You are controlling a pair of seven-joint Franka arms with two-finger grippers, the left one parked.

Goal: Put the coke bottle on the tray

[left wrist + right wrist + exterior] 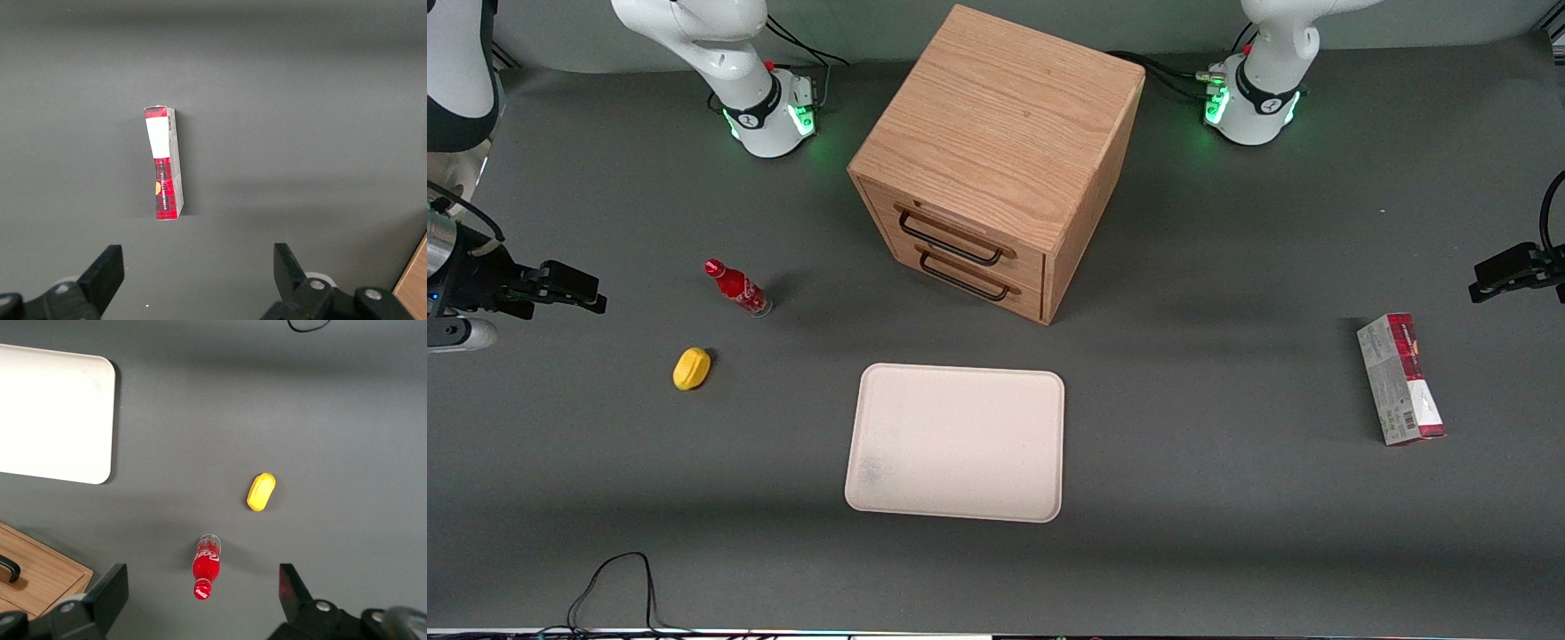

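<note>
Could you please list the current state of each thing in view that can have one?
coke bottle: upright on the table, capped, not held.
tray: flat, nothing on it.
gripper: open, above the table, holding nothing.
cabinet: both drawers closed.
carton box: lying flat.
lemon: resting on the table.

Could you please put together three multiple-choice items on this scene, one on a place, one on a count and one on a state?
1. Where is the coke bottle?
A. On the tray
B. On the table, farther from the front camera than the yellow lemon-shaped object
C. In a drawer

2. How many handles show on the wooden drawer cabinet's front?
A. One
B. Two
C. Four

3. How is the gripper?
A. Open, holding nothing
B. Shut on the bottle
C. Shut on the carton

Answers:
1 B: the bottle stands on the table, apart from the tray, with the yellow lemon-shaped object nearer the camera.
2 B: the wooden drawer cabinet has two dark handles, one above the other.
3 A: its fingers stand wide apart above the table.
</note>
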